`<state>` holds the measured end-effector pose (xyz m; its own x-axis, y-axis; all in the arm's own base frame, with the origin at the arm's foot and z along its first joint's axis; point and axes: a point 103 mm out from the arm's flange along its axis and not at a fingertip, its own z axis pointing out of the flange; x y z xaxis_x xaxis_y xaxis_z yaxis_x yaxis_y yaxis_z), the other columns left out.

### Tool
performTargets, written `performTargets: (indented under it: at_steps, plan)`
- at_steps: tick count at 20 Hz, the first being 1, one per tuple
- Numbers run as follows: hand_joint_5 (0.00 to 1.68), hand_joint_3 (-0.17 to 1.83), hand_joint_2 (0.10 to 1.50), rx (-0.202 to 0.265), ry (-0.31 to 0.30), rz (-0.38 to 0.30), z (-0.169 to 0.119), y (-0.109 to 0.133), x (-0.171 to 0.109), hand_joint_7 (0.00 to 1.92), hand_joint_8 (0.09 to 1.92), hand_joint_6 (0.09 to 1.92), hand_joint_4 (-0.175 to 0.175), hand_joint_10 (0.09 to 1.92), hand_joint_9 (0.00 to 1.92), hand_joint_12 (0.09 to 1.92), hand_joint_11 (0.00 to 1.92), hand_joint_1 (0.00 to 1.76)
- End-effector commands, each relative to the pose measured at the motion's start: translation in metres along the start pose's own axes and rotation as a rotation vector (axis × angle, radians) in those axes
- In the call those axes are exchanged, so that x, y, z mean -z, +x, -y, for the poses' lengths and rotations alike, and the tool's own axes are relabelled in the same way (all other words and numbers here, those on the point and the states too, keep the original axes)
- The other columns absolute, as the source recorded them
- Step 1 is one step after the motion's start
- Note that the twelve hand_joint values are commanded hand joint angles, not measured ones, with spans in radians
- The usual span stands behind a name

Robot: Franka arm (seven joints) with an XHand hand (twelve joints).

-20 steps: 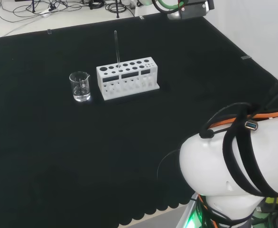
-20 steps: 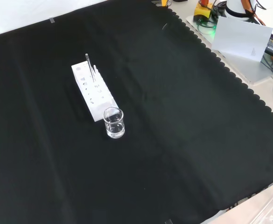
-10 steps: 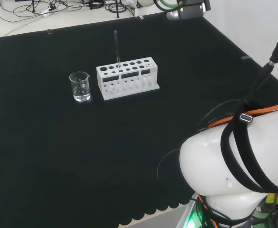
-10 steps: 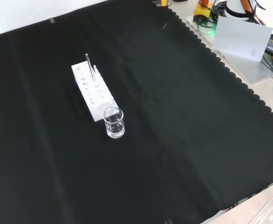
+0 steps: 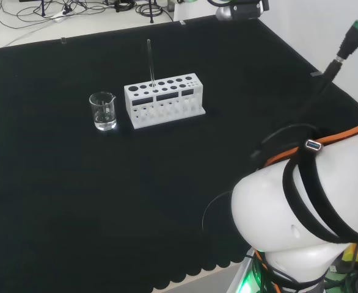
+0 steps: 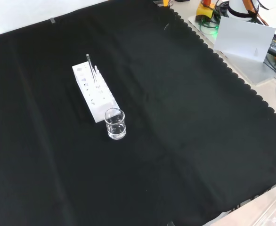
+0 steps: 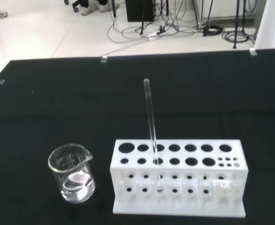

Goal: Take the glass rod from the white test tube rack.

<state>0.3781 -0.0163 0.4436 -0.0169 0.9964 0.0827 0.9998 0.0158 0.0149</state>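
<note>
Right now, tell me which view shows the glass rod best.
The wrist view: the glass rod stands close and large, upright in the white test tube rack. The head view shows it thin and distant; the front view shows just a short sliver.

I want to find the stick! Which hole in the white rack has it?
The glass rod stands in the near row's third big hole from the beaker end; the other holes look empty.

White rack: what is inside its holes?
One glass rod stands upright in a hole of the white rack; the other holes look empty. The rod's lower end shows faintly through the rack's front openings.
</note>
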Motion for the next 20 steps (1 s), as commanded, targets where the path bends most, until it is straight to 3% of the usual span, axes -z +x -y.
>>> performTargets:
  at_steps: [1,7,13,17,20]
  plan:
    - [0.14,0.44,0.94,0.010,0.009,-0.014,-0.051,-0.009,-0.013,0.02,0.85,0.09,-0.159,0.89,0.26,1.42,0.15,0.61]
    - [0.16,0.45,0.94,0.026,0.031,-0.004,-0.093,-0.007,-0.025,0.06,0.86,0.09,-0.162,0.89,0.32,1.41,0.18,0.61]
    - [0.17,0.46,0.94,0.054,0.049,0.059,-0.122,-0.015,-0.037,0.08,0.86,0.09,-0.163,0.88,0.36,1.41,0.22,0.61]
    - [0.18,0.46,0.94,0.043,0.071,0.056,-0.138,-0.014,-0.054,0.09,0.86,0.09,-0.164,0.88,0.39,1.40,0.24,0.61]
    - [0.19,0.47,0.94,0.064,0.077,0.044,-0.149,-0.019,-0.066,0.10,0.85,0.09,-0.164,0.87,0.42,1.39,0.25,0.61]
